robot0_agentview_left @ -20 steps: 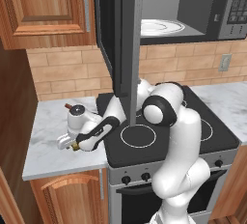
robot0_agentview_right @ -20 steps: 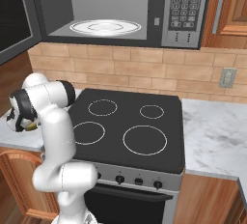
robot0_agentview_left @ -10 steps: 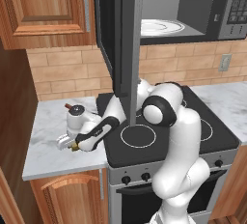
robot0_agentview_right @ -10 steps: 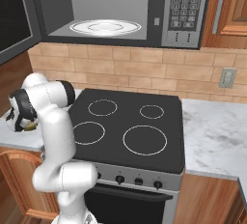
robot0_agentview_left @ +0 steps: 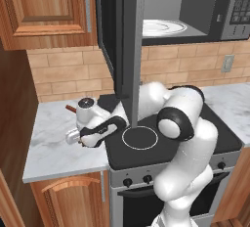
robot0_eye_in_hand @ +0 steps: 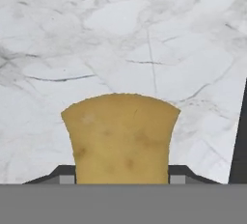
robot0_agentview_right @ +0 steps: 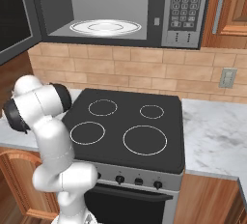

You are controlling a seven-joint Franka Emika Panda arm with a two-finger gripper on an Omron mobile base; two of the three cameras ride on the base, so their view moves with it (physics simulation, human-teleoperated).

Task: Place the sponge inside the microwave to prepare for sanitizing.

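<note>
Yellow-olive sponge (robot0_eye_in_hand: 121, 138) sits low over the marble counter, left of the stove; the steel microwave (robot0_agentview_right: 116, 10) hangs open above, turntable bare

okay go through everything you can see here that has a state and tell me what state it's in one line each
microwave: door swung wide open, cavity empty apart from its plate.
turntable plate: bare, lying flat inside the cavity.
sponge: between the jaws, low over the marble counter.
gripper: low at the counter beside the stove, jaws closed on the sponge.
stove: burners dark, nothing on top.
upper cabinet: door closed.
</note>
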